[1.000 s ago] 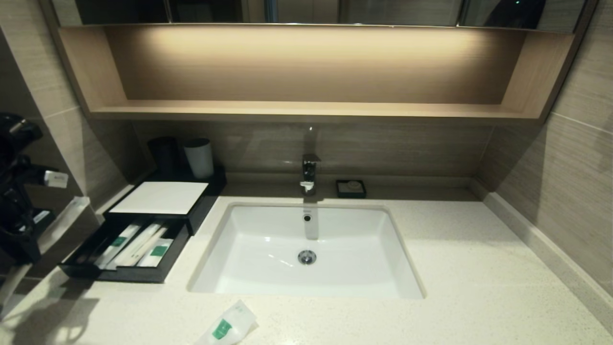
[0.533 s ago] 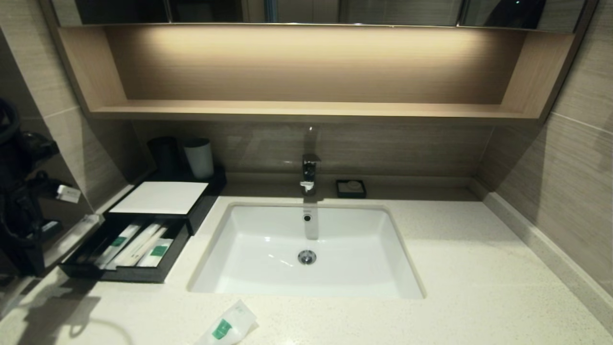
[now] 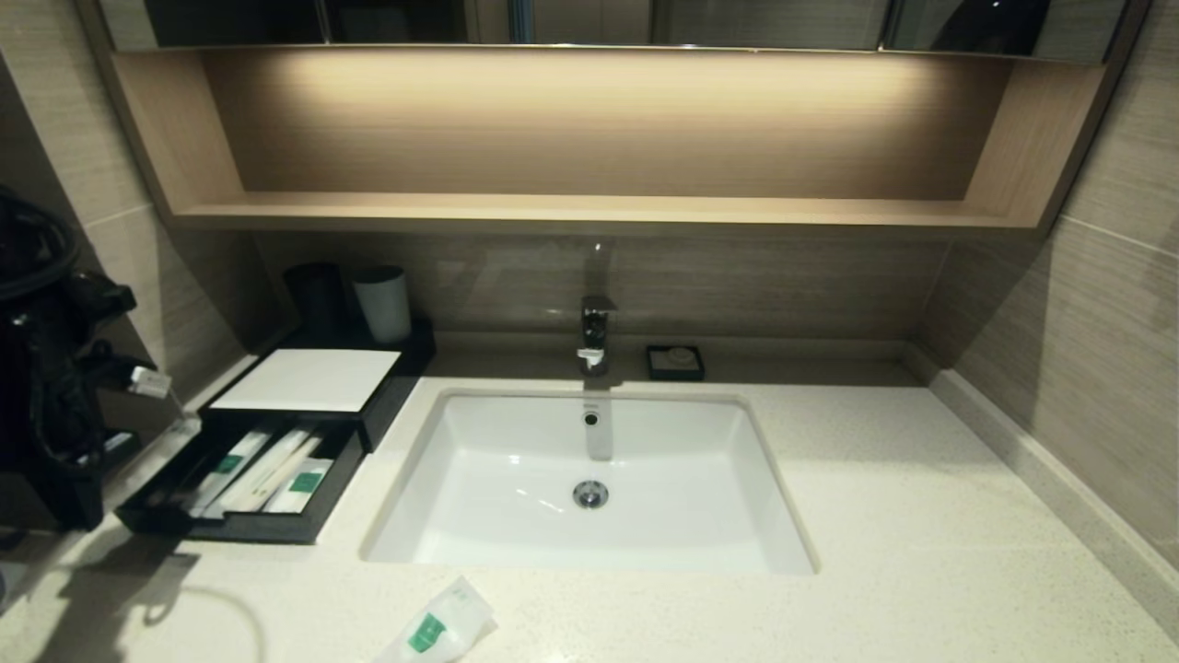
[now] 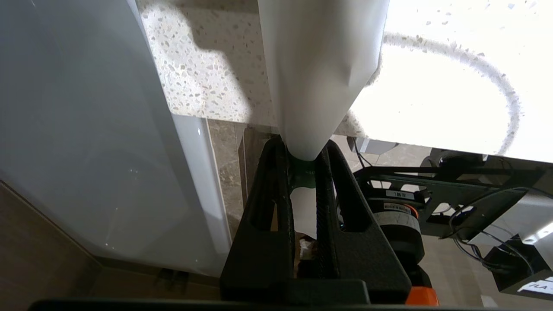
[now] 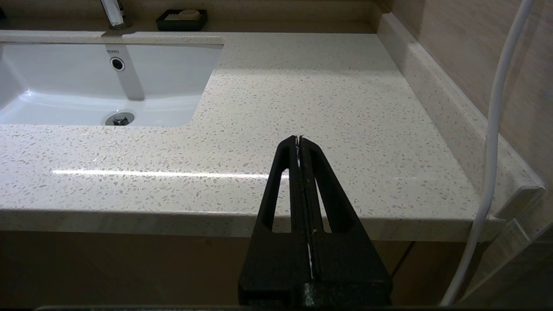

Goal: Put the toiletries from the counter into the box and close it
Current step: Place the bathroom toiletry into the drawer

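One sachet (image 4: 319,73), pinched by left gripper (image 4: 302,155), has neared the box (image 3: 249,525).

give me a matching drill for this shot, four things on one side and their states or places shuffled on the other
Things:
1. left hand
2. right hand
3. box drawer
4. loose sachet

States or places:
a. lying on the counter in front of the sink
b. shut, empty
c. shut on the held sachet
d. pulled open

Pairs: 1-c, 2-b, 3-d, 4-a
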{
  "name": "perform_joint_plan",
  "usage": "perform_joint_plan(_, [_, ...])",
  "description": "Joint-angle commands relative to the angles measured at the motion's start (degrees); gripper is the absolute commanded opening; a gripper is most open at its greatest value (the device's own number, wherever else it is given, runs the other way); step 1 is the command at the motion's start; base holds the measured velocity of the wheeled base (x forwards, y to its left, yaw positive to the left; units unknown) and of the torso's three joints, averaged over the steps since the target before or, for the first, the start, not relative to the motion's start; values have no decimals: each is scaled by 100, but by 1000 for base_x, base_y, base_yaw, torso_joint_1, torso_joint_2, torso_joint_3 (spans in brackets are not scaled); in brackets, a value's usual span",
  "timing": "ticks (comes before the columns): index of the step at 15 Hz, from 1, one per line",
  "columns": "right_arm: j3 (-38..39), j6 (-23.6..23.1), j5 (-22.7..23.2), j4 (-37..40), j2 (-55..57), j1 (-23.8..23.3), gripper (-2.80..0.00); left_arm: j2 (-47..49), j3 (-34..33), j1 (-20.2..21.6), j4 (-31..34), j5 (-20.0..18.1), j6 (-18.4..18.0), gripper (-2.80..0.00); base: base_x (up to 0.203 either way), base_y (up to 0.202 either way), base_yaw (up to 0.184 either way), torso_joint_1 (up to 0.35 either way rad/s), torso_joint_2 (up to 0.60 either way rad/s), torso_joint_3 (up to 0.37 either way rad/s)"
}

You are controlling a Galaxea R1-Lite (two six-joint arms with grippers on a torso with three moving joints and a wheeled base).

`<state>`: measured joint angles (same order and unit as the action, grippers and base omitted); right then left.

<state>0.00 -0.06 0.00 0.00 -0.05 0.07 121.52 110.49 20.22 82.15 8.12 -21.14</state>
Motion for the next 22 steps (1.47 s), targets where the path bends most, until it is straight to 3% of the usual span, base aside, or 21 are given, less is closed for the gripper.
perform_joint_plan(1, [9,-2,0,0,5,1,-280,133,16,-49,7,5,-13,-280,0,0,0,0,0,0])
perform_joint_plan(22, [9,-2,0,-6,5,1,-280,539,16,-392,-600,190,4,-280,0,0,0,0,0,0])
